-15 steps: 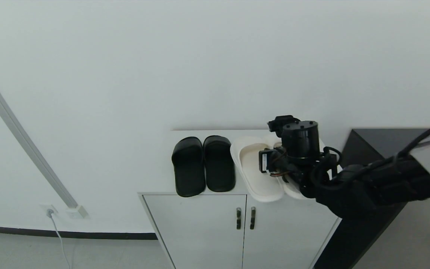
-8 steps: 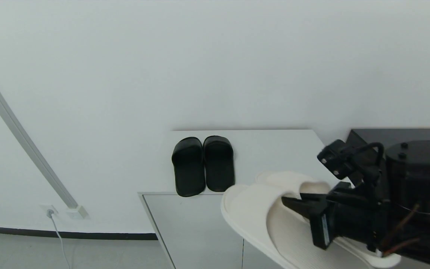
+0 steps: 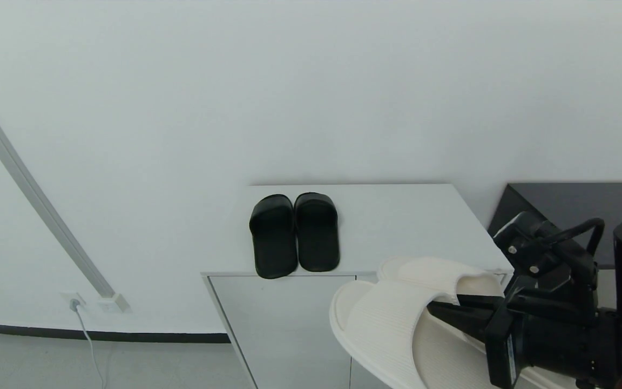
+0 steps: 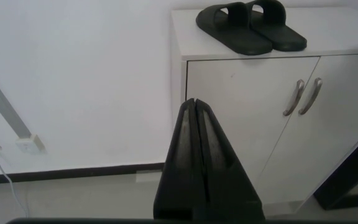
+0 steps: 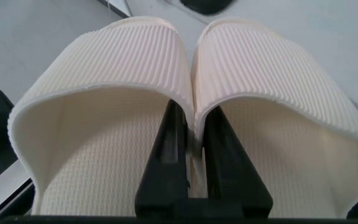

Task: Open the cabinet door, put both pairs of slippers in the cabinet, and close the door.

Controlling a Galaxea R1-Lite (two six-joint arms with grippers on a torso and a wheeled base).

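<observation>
A pair of black slippers (image 3: 295, 233) lies side by side on the white cabinet's top (image 3: 397, 216), toes toward the wall; the left wrist view has the black slippers (image 4: 252, 25) too. My right gripper (image 3: 443, 313) is shut on the pair of white slippers (image 3: 392, 319), held off the cabinet in front of its right door. In the right wrist view my fingers (image 5: 169, 146) pinch the inner sides of both white slippers (image 5: 117, 81) together. Both cabinet doors (image 4: 241, 124) are closed, their handles (image 4: 301, 98) side by side. My left gripper (image 4: 194, 106) hangs shut and empty, low, to the cabinet's left.
A dark piece of furniture (image 3: 575, 205) stands against the cabinet's right side. On the wall at the left are a slanted conduit (image 3: 30, 189) and a socket with a cable (image 3: 73, 305). Open floor lies left of the cabinet.
My right gripper has lifted the white pair off the cabinet top and drawn it forward toward me. The black pair has stayed put. The camera shifted slightly.
</observation>
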